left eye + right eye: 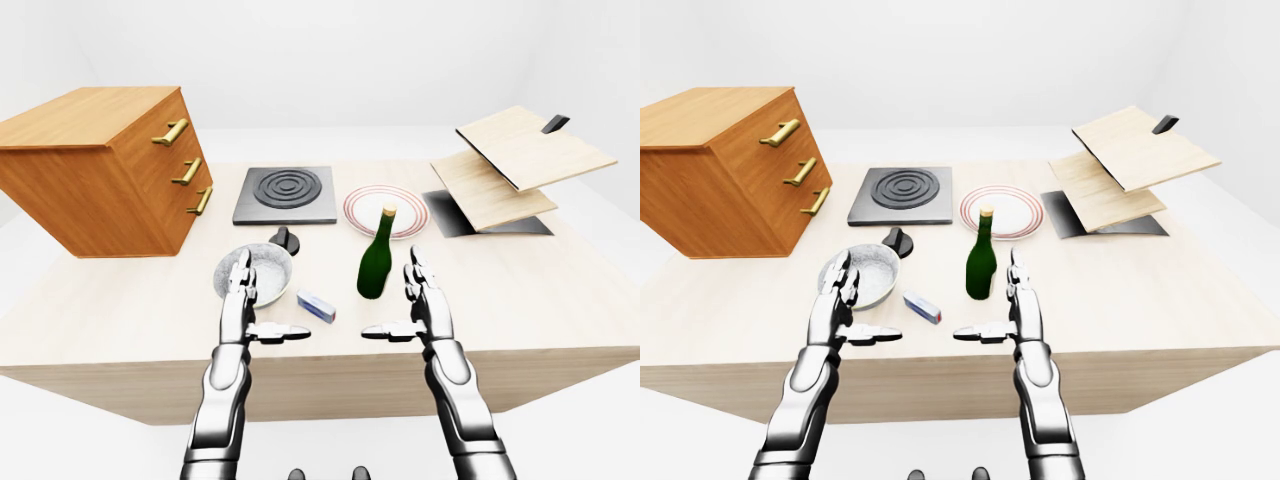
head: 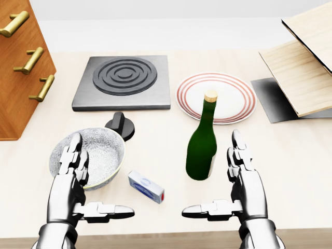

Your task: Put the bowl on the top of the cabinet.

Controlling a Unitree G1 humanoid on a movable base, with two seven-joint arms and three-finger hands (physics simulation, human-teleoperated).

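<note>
The bowl point(image 2: 96, 155), grey and speckled, stood on the pale wooden table point(image 1: 560, 290), toward the lower left of the head view. It was empty as far as could be seen. The left hand point(image 2: 72, 179) hovered at the bowl's near-left rim with fingers extended and thumb pointed inward; it was released and grasped nothing, though whether the fingertips touched the rim could not be determined. The right hand point(image 2: 244, 179) was likewise spread, fingers straight, thumb pointed toward the left hand, and held nothing. It stood just right of a green bottle point(image 2: 202, 142), upright with a tan cap, apart from it.

The cabinet point(image 1: 95, 165), wooden with three brass handles, sat at the table's left end, well apart from the bowl, with its top bare. A dark square hob plate point(image 2: 124, 83) with concentric rings lay beyond the bowl, and a small black knob point(image 2: 120, 124) lay between the two, just beside the bowl's far rim. A white plate with red rings point(image 2: 228, 93) sat behind the bottle. A small white-and-blue box point(image 2: 146, 187) lay flat between the hands. Tilted wooden boards point(image 1: 520, 160) stood over a dark mat at the table's right end
</note>
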